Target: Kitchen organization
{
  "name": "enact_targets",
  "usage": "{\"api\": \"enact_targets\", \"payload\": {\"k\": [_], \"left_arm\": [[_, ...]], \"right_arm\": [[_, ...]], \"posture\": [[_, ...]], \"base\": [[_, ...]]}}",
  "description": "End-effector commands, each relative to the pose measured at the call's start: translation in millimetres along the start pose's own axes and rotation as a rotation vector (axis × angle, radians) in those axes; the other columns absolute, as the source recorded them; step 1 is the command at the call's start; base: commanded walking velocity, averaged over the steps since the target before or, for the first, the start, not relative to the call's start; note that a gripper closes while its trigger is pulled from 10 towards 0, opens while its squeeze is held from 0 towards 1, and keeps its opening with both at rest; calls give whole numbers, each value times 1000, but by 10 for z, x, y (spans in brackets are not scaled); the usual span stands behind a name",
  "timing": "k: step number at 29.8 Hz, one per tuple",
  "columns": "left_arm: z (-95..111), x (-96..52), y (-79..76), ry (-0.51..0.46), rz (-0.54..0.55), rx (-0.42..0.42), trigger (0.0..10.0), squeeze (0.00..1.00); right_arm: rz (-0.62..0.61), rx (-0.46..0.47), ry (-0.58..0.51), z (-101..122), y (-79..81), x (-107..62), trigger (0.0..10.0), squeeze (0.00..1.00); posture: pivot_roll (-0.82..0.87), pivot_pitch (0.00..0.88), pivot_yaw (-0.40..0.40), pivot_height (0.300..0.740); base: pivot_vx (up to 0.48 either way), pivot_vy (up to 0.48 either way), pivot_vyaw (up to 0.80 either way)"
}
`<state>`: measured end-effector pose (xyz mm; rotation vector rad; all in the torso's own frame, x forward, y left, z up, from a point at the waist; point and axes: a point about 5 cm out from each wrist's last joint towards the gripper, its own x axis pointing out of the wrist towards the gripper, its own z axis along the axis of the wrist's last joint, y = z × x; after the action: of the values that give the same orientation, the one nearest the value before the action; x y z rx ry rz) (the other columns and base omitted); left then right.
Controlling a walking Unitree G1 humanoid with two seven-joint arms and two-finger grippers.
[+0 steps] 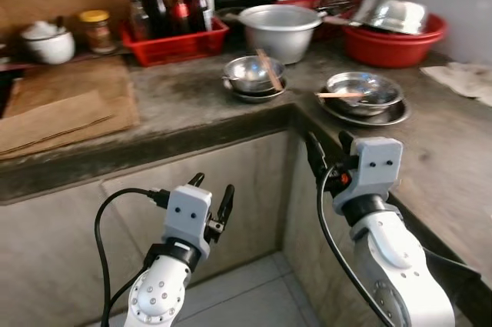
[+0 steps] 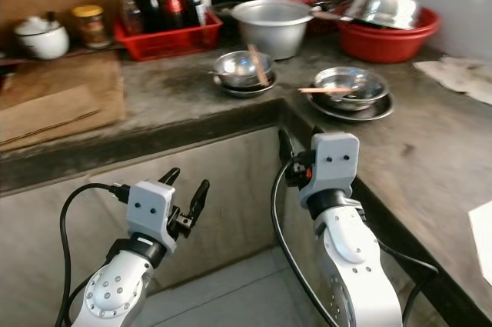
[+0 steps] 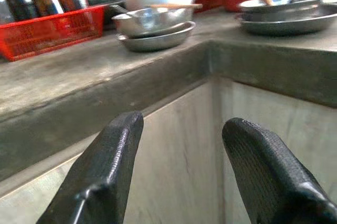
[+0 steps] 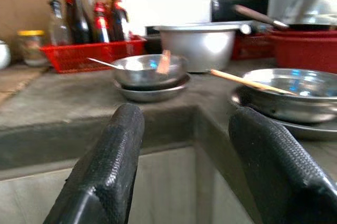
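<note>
On the grey L-shaped counter (image 1: 192, 100) two sets of steel dishes sit near the inner corner. A steel bowl with a wooden stick (image 1: 254, 75) rests on a plate, and to its right a second steel bowl with a chopstick (image 1: 363, 90) sits on a wider plate. My left gripper (image 1: 212, 193) is open, held low in front of the counter face, nothing between its fingers (image 3: 108, 168). My right gripper (image 1: 329, 146) is open too, raised a little above the counter edge by the corner, aimed toward the bowls (image 4: 150, 71).
A red basket of sauce bottles (image 1: 173, 31), a large aluminium pot (image 1: 280, 28) and a red basin with steel cookware (image 1: 393, 31) stand at the back. A white lidded pot (image 1: 48, 42) and a jar (image 1: 96, 31) sit back left. Cardboard (image 1: 65, 104) covers the left counter; a cloth (image 1: 465, 77) lies far right.
</note>
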<state>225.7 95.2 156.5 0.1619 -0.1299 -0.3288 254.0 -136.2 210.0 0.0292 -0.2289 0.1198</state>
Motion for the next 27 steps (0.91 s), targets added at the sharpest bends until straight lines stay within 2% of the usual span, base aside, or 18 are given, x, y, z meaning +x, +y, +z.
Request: {"api": "enact_targets", "payload": {"k": [1, 16, 19, 27], "left_arm": [[8, 4, 10, -7, 7, 9, 10000, 0], [-3, 2, 8, -8, 3, 19, 10000, 0], [-3, 8, 17, -5, 13, -3, 10000, 0], [-17, 12, 10, -7, 1, 0, 10000, 0]], "right_arm": [[-13, 1, -2, 5, -26, 10, 10000, 0], [-13, -5, -24, 32, -28, 63, 10000, 0], [-21, -10, -38, 57, -49, 83, 10000, 0], [-66, -34, -64, 93, -124, 103, 10000, 0]], "posture": [[142, 76, -16, 740], [148, 68, -20, 740], [147, 67, -19, 740], [144, 59, -12, 740]], "base": [[289, 0, 0], [324, 0, 0], [330, 0, 0], [0, 0, 0]]}}
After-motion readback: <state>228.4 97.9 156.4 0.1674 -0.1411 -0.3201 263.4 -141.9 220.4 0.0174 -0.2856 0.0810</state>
